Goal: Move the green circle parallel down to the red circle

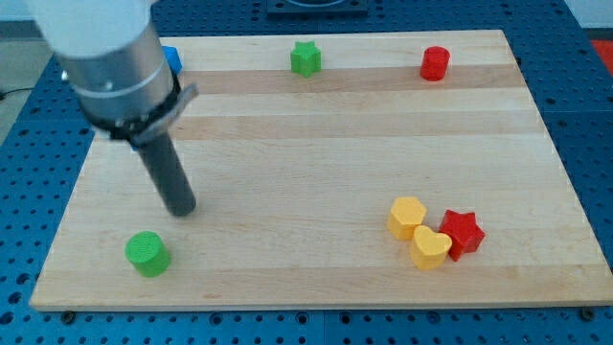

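Note:
The green circle [147,253] lies near the view's bottom left of the wooden board [316,144]. The red circle [435,63] stands at the view's top right. My tip [182,209] rests on the board just above and to the right of the green circle, a short gap away from it, not touching. The arm's grey body fills the view's top left.
A green star [306,58] sits at the top middle. A blue block [171,59] is partly hidden behind the arm at the top left. A yellow hexagon [407,217], a yellow heart [430,248] and a red star [462,233] cluster at the bottom right.

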`<state>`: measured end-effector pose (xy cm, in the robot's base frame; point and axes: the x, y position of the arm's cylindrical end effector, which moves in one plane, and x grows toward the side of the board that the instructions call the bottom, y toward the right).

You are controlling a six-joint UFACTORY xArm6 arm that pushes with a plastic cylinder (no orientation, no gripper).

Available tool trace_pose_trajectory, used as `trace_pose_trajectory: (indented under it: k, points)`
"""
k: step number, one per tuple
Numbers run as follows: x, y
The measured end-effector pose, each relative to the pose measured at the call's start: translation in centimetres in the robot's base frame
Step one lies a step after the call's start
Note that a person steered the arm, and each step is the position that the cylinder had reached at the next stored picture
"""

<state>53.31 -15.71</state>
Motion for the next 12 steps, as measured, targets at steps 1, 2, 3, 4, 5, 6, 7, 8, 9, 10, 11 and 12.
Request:
trace_pose_trajectory:
  k: [1,2,3,4,5,6,7,8,9,10,11,12]
  points:
    - [7.1,4.1]
    - [8.6,1.6]
    - [8.5,-5.6]
    - [5.1,-3.5]
    - [4.4,3.2]
    - [-0.9,5.2]
    - [-0.2,4.0]
    - [4.3,10.8]
    - [6.6,7.0]
    - [5.6,3.8]
    - [3.1,3.2]
    - [0.3,2.6]
